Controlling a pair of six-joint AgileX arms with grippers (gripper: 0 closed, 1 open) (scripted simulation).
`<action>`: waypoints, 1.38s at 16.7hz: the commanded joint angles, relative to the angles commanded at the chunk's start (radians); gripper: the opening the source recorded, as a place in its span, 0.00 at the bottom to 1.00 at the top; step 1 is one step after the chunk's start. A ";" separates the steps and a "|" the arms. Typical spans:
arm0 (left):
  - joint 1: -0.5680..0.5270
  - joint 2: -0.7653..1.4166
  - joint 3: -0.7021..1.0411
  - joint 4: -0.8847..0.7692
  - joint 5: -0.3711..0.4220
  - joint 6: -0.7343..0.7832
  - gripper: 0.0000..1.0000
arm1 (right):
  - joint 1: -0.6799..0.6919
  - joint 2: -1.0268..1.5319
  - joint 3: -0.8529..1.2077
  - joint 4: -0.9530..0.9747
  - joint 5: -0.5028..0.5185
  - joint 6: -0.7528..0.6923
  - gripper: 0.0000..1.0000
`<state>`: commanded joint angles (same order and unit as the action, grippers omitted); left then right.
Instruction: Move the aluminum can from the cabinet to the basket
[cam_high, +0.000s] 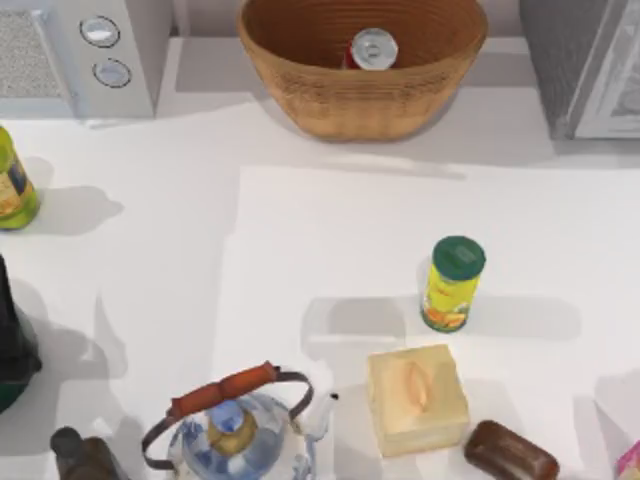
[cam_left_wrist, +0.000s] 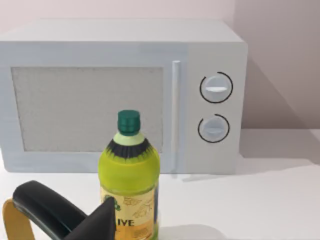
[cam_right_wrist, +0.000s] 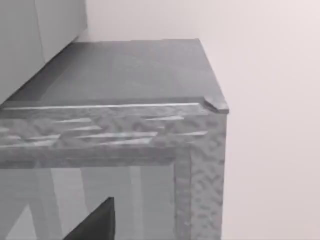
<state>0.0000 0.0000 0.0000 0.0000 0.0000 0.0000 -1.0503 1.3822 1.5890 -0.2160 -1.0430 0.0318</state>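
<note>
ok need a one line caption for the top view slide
Aluminum can standing inside the wicker basket at the table's far edge, cabinet at right.

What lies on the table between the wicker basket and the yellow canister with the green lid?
Nothing: the top view shows bare white table between the tan wicker basket and the yellow green-lidded canister.

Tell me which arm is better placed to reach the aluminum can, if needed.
Right, probably. The aluminum can already stands in the basket; the right wrist view faces the cabinet beside it, while the left faces the microwave and oil bottle.
</note>
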 joint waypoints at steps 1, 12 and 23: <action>0.000 0.000 0.000 0.000 0.000 0.000 1.00 | 0.002 -0.013 0.049 -0.054 0.003 0.000 1.00; 0.000 0.000 0.000 0.000 0.000 0.000 1.00 | 0.038 -0.039 0.161 -0.162 0.041 0.000 1.00; 0.000 0.000 0.000 0.000 0.000 0.000 1.00 | 0.808 -0.031 0.192 -0.204 0.808 -0.007 1.00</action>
<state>0.0000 0.0000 0.0000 0.0000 0.0000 0.0000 -0.2421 1.3511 1.7815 -0.4199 -0.2349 0.0247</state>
